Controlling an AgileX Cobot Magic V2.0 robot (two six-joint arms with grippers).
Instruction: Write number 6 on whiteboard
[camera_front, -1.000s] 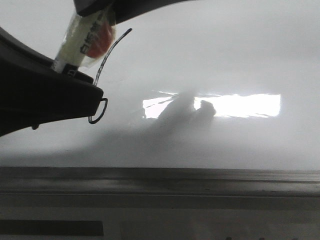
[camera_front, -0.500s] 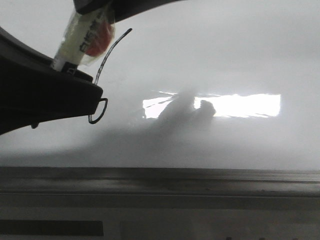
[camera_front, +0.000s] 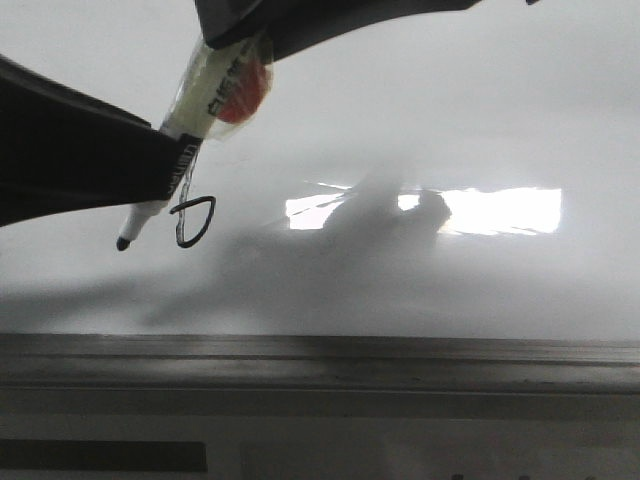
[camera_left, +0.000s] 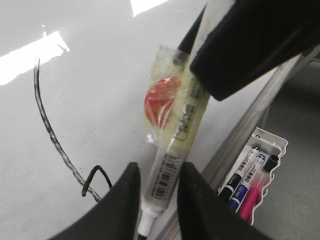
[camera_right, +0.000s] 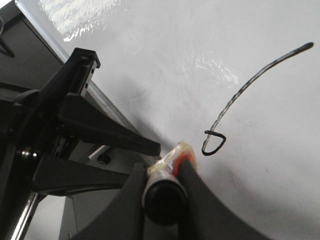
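Nearest the robot, the grey frame strip (camera_front: 400, 362) is seen along the edge of the whiteboard (camera_front: 480, 120), with a tray of spare pens (camera_left: 272, 145) just beyond that edge in the left wrist view; above the board the marker (camera_front: 210, 85) is held tilted, cap end uppermost; the right gripper (camera_right: 161, 167) is clamped on its upper barrel; the left gripper (camera_left: 159, 167) straddles the lower barrel, and whether its fingers press the barrel cannot be told; the marker tip (camera_front: 123, 242) lies just beside the loop, and contact with the board cannot be confirmed; the number 6 (camera_front: 195, 220) is drawn on the left part of the board, its curved stem running down into a small closed loop; farther off, a bright glare patch (camera_front: 490, 210) is noted; the figure is judged complete; it is recommended that the tip be lifted straight off the surface, without sideways travel, so that no stray stroke is left beside the loop
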